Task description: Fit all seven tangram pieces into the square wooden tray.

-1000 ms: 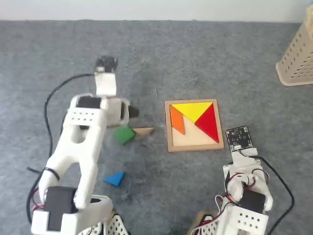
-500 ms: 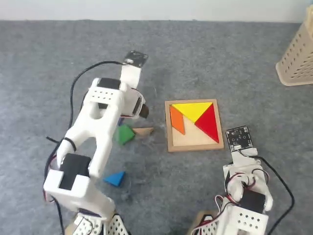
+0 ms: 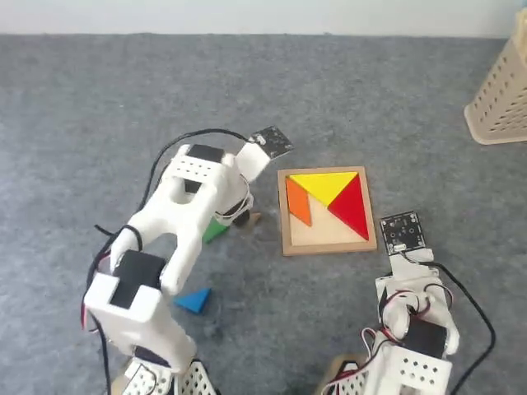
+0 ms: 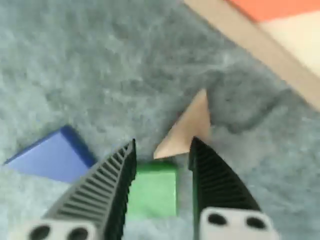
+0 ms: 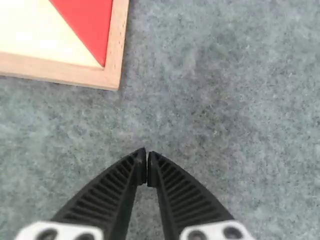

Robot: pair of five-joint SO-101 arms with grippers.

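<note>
Left wrist view finds your left gripper (image 4: 162, 142) partly open around the green piece (image 4: 152, 192), with the pale triangle (image 4: 189, 125) just beside it, left of the tray (image 3: 328, 247) mid-frame in the high view; pick-up appears in hand, so grip one piece only.

Grey felt-like surface (image 3: 395, 90) below a pale wall strip (image 3: 247, 15), perforated cream basket (image 3: 504, 90) at the right edge

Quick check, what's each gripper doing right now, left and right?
Left gripper: partly closed, jaws around the green piece.
Right gripper: shut, empty.
</note>
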